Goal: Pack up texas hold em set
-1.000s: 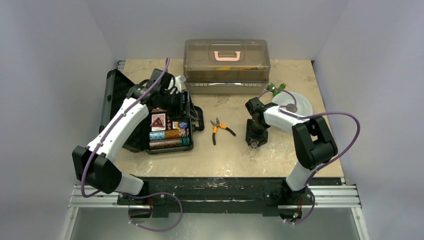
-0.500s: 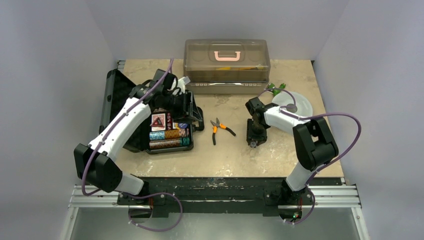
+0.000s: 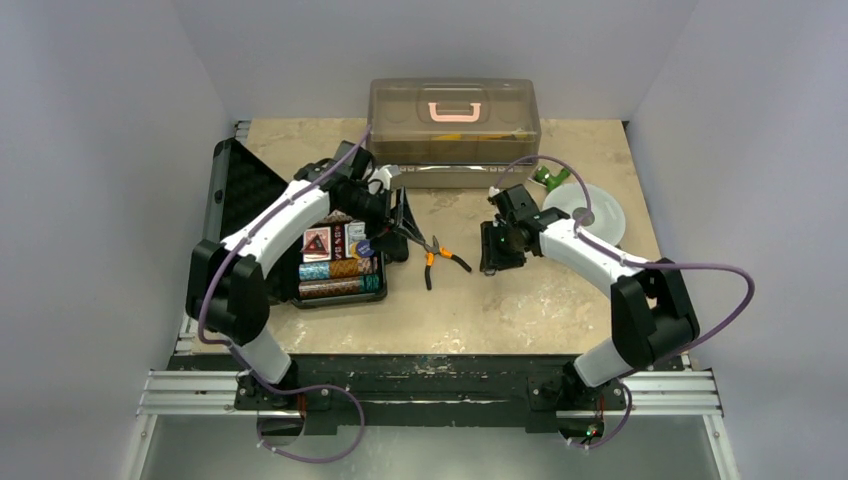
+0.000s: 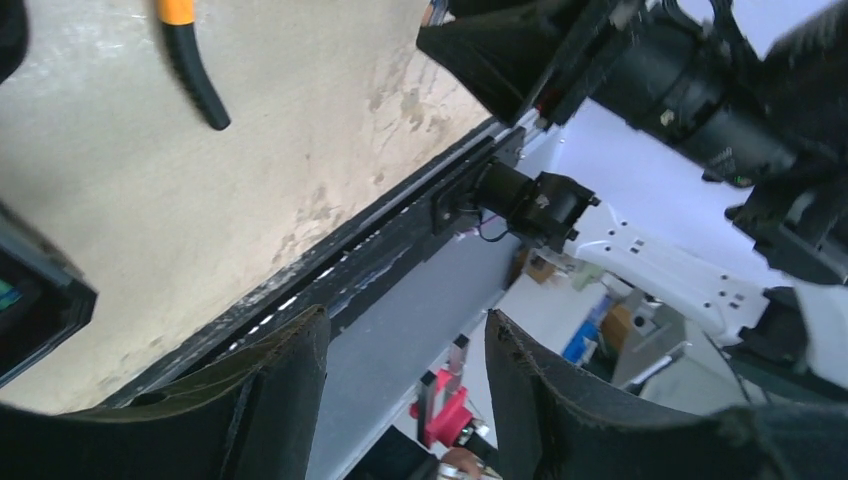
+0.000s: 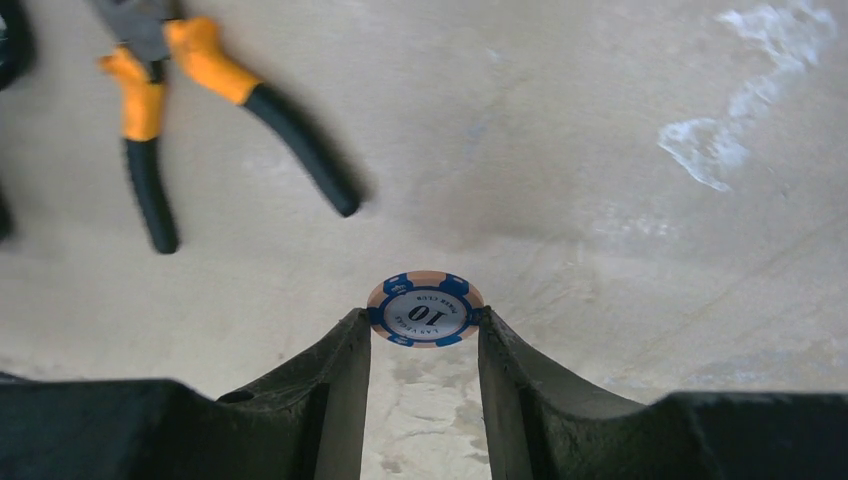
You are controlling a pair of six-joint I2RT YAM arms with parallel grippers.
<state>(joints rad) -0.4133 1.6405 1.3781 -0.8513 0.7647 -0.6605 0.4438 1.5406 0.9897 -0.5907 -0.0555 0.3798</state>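
The black case (image 3: 300, 290) of the texas hold em set lies open at the left, with rows of teal, brown and purple chips (image 3: 340, 272) and cards inside. My right gripper (image 5: 425, 318) is shut on a blue-and-peach poker chip (image 5: 425, 310) marked 10, pinched by its edges at the fingertips above the bare table. In the top view that gripper (image 3: 493, 250) hangs right of the pliers. My left gripper (image 3: 402, 226) hovers by the case's right edge. In the left wrist view it (image 4: 407, 316) is open, with nothing between its fingers.
Orange-handled pliers (image 3: 440, 258) lie between the two grippers, and show too in the right wrist view (image 5: 200, 60). A translucent brown box (image 3: 453, 130) with a pink handle stands at the back. A white plate (image 3: 600, 210) and a green item (image 3: 550, 177) sit at the right.
My right gripper closed on the chip and moved up and left from its earlier spot. My left arm swung right, from over the case to its right edge near the pliers.
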